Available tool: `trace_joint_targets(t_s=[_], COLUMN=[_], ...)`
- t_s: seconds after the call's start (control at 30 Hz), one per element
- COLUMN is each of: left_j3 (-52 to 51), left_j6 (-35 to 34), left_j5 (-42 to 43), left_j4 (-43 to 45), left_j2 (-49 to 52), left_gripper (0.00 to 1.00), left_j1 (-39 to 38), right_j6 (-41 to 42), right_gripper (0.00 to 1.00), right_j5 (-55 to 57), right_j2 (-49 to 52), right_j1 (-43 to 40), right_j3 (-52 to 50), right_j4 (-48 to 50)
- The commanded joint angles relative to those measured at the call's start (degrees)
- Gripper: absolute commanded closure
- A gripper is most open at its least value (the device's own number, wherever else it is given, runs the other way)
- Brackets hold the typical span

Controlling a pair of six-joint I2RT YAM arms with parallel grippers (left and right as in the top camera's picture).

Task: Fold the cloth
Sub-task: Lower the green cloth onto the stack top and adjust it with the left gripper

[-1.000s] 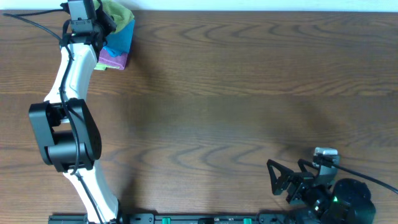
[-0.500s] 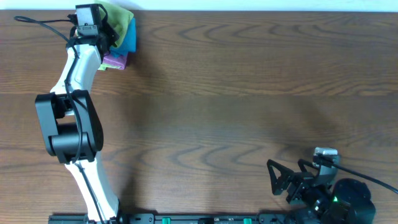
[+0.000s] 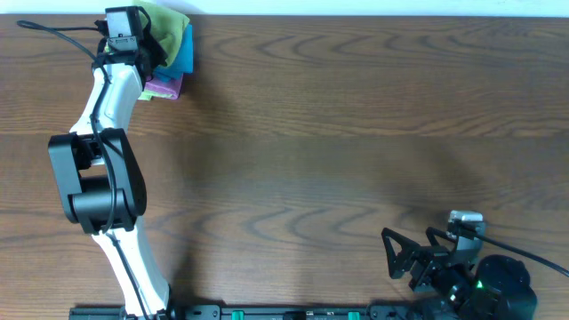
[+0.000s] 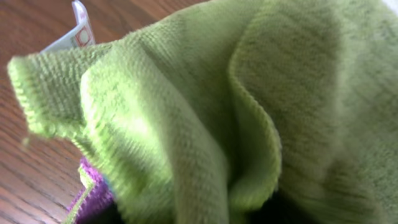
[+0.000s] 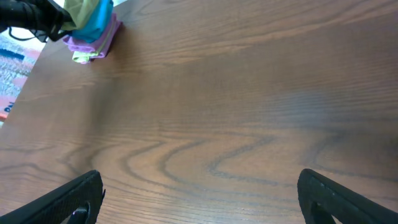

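Green cloth (image 4: 205,106): rumpled, deep folds, white tag (image 4: 79,28) at edge.
Location: atop blue cloth (image 3: 182,49) and purple cloth (image 3: 164,86), far-left bench (image 3: 356,133) corner.
Left fingers (image 3: 153,43): at cloth; spread cannot be told.
Right fingers (image 5: 68,199): spread wide.

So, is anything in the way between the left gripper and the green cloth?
Nothing visible. The left gripper is right at the cloth, which tops the blue cloth and purple cloth; green fabric fills the left wrist view.
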Motion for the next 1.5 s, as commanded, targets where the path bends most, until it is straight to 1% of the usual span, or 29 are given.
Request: trace_joint_targets(t_s=[0.0,0.03,0.13,0.2,0.27,0.3,0.33,0.37,0.4,0.53,0.9,0.93,1.0,1.03,1.13,1.2,1.47], left_j3=[1.31,1.31,1.31,1.31,1.31,1.33,1.33,1.33,1.33,1.33,1.33,1.33,1.33,1.33,1.33,1.33,1.33], left_j6=[1.99,1.99,2.64,3.02,3.02,3.04,3.02,3.06,3.1,4.72,4.94,5.03,5.68,6.23,7.26,7.74,7.91], left_j5=[-1.2,-1.2,-1.07,-1.01,-1.01,-0.79,-0.76,-0.74,-0.76,-0.76,-0.59,-0.59,-0.57,-0.59,-0.61,-0.66,-0.83], left_j4=[-0.85,-1.07,-1.49,-1.75,-1.99,-2.1,-2.32,-2.49,-2.67,-3.13,-7.08,-7.26,-7.45,-7.5,-7.8,-8.07,-9.79], left_j2=[0.59,0.57,0.46,0.24,-0.09,-0.39,-0.74,-1.16,-1.55,-3.32,-4.48,-4.68,-5.46,-5.88,-7.15,-7.85,-9.16], left_gripper=[0.31,0.29,0.31,0.29,0.29,0.31,0.37,0.41,0.42,0.42,0.41,0.42,0.52,0.53,0.5,0.47,0.47], left_j1=[0.68,0.81,1.18,1.46,1.73,1.95,2.1,2.19,2.38,3.02,3.43,3.43,3.43,3.43,3.43,3.43,3.45], right_j6=[0.79,0.79,0.76,0.79,0.79,0.76,0.79,0.79,0.79,0.79,0.79,0.79,0.79,0.79,0.79,0.79,0.79], right_gripper=[0.01,0.01,0.01,0.01,0.01,0.01,0.01,0.01,0.01,0.01,0.01,0.01,0.01,0.01,0.01,0.01,0.01], right_j5=[-0.26,-0.26,-0.26,-0.26,-0.26,-0.26,-0.26,-0.26,-0.26,-0.26,-0.26,-0.26,-0.26,-0.26,-0.26,-0.26,-0.26], right_j2=[-0.24,-0.24,-0.24,-0.24,-0.24,-0.24,-0.24,-0.24,-0.24,-0.24,-0.24,-0.24,-0.24,-0.24,-0.24,-0.24,-0.24], right_j1=[-0.48,-0.48,-0.48,-0.48,-0.48,-0.48,-0.48,-0.48,-0.48,-0.48,-0.48,-0.48,-0.48,-0.48,-0.48,-0.48,-0.48], right_j3=[-0.24,-0.24,-0.24,-0.24,-0.24,-0.24,-0.24,-0.24,-0.24,-0.24,-0.24,-0.24,-0.24,-0.24,-0.24,-0.24,-0.24], right_j4=[-0.13,-0.13,-0.13,-0.13,-0.13,-0.13,-0.13,-0.13,-0.13,-0.13,-0.13,-0.13,-0.13,-0.13,-0.13,-0.13,-0.13])
